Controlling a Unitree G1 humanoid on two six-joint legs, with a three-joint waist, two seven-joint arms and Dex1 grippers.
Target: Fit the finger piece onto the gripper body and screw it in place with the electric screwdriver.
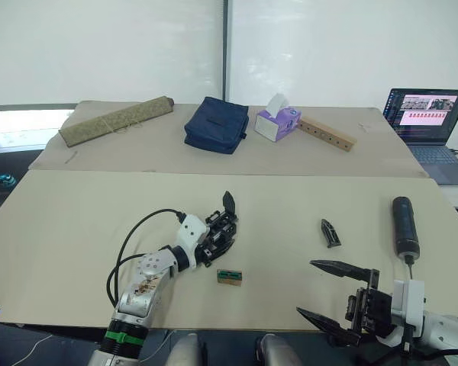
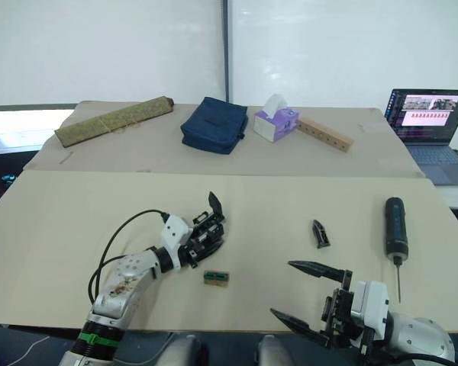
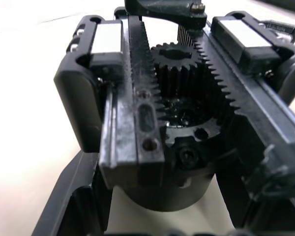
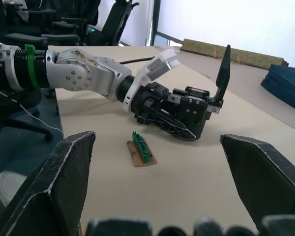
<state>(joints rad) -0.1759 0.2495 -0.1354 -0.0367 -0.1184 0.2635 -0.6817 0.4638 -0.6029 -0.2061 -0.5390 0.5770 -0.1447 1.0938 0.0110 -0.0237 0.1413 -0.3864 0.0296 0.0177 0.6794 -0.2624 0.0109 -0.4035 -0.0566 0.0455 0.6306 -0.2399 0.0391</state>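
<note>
My left gripper point(image 1: 212, 242) is shut on the gripper body point(image 1: 223, 226), a chunky black block lying on the table left of centre, with its one pointed finger sticking up. In the left wrist view its gear and toothed racks point(image 3: 177, 98) sit between my fingers point(image 3: 71, 196). The finger piece point(image 1: 330, 232), a small black wedge, lies free on the table to the right. Farther right lies the electric screwdriver point(image 1: 404, 226), bit toward me. My right gripper point(image 1: 306, 287) hangs open near the front edge, below the finger piece, holding nothing.
A small tan-and-green block point(image 1: 229, 276) lies just in front of the gripper body. On the far table are a rolled mat point(image 1: 116, 120), a navy bag point(image 1: 216, 123), a tissue box point(image 1: 276, 122) and a wooden bar with holes point(image 1: 327, 133). A laptop point(image 1: 431, 114) stands at the far right.
</note>
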